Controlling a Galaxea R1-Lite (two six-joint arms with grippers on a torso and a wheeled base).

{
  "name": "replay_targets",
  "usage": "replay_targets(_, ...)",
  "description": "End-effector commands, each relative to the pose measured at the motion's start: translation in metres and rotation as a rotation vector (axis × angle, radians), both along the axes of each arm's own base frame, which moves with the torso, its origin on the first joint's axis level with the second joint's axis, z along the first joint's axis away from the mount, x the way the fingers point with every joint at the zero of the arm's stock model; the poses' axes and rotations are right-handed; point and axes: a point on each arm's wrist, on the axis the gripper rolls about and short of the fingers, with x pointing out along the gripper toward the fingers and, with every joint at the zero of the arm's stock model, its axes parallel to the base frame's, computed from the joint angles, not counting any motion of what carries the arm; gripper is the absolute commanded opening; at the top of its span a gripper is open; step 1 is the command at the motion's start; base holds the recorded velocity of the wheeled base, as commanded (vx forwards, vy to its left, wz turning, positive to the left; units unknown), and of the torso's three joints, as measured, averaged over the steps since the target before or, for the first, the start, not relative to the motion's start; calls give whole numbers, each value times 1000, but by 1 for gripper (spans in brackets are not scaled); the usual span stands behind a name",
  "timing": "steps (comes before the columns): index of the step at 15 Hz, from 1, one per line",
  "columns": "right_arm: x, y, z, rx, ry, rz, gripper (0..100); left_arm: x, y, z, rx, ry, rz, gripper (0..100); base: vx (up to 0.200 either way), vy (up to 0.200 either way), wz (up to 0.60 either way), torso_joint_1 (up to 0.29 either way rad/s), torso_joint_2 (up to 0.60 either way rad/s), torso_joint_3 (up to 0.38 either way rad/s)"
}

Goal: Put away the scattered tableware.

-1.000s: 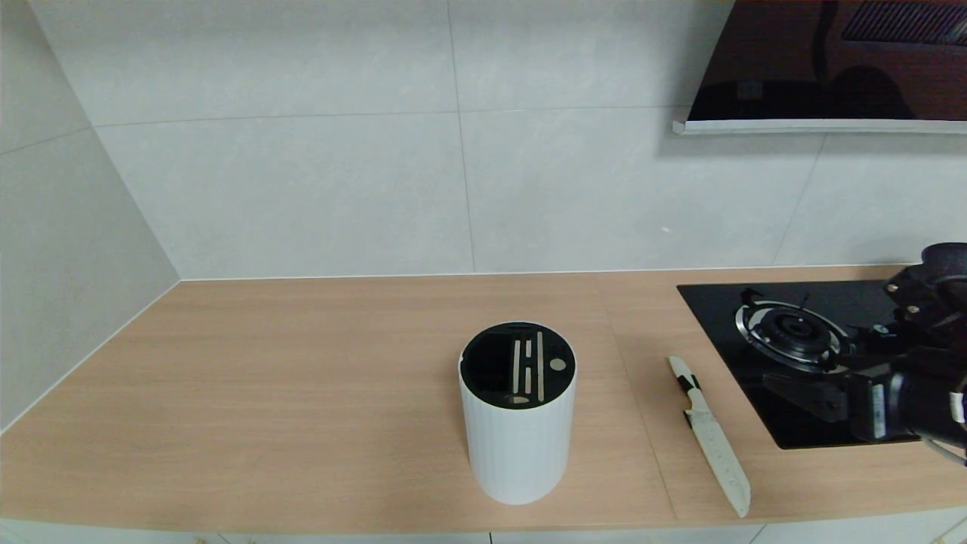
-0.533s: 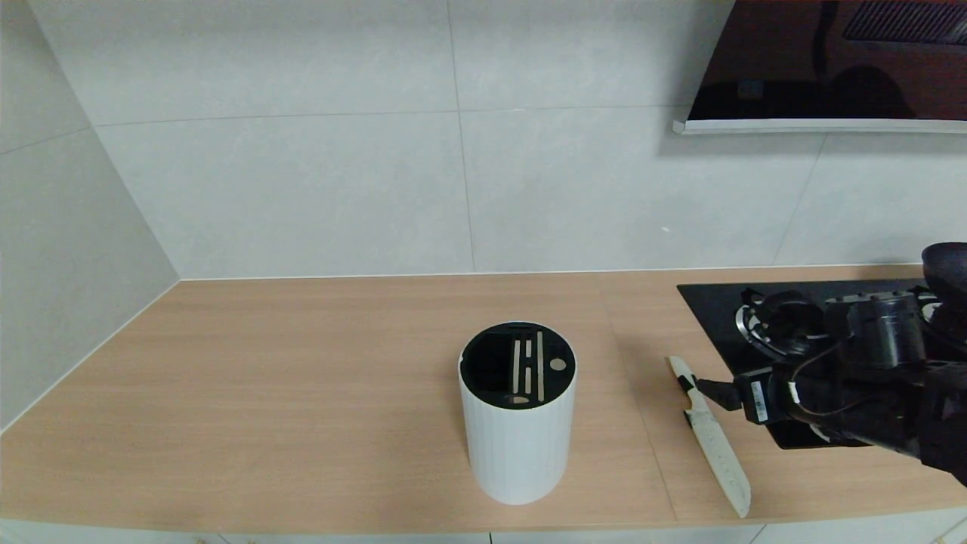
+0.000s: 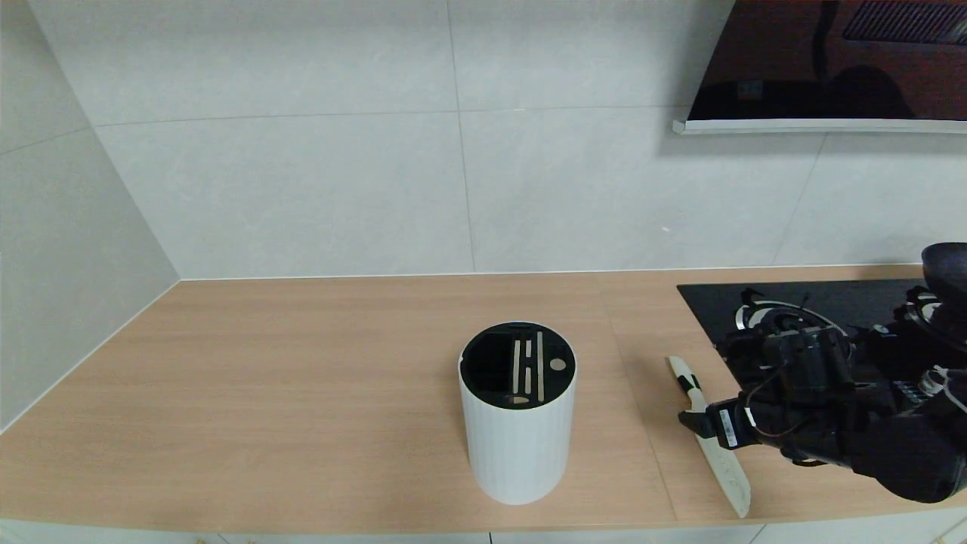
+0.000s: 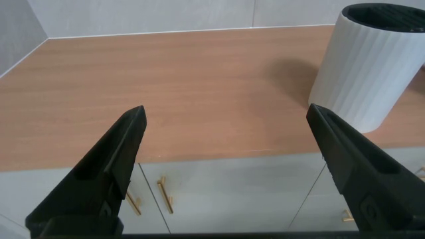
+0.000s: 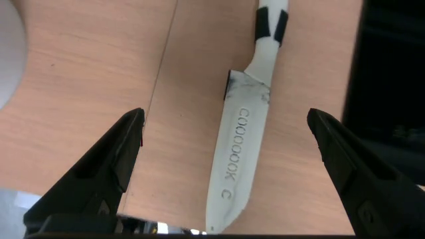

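1. Right gripper (image 3: 691,423) is swinging in from the stove (image 3: 710,302) side, now hovering over the knife (image 3: 730,477), fingers spread wide.
2. White ribbed knife holder (image 3: 518,446) is standing on the counter (image 3: 302,378), black top showing slots.
3. Knife's lying flat between holder and stove: speckled white blade, black-banded handle.
4. One knife, one holder.
5. Left gripper's (image 4: 226,172) fingers are sitting apart too.

White knife (image 3: 726,474) lying flat, right of upright white slotted holder (image 3: 518,446)
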Motion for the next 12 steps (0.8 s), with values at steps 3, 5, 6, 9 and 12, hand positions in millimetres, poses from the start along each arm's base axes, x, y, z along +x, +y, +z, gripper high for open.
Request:
replay_targets(3,10,2,-31,-13,43,-10,100,0,0,0,0,2,-1,100,0,0,0,0,0,0)
replay_targets(5,12,2,-39,-30,60,-24,100,0,0,0,0,2,1,100,0,0,0,0,0,0)
replay_targets(6,13,2,-42,-31,61,-26,100,0,0,0,0,2,1,100,0,0,0,0,0,0)
replay_targets(9,19,4,-53,-18,30,-44,100,0,0,0,0,2,1,100,0,0,0,0,0,0)
replay_targets(12,28,4,-63,-4,12,-91,100,0,0,0,0,2,1,100,0,0,0,0,0,0)
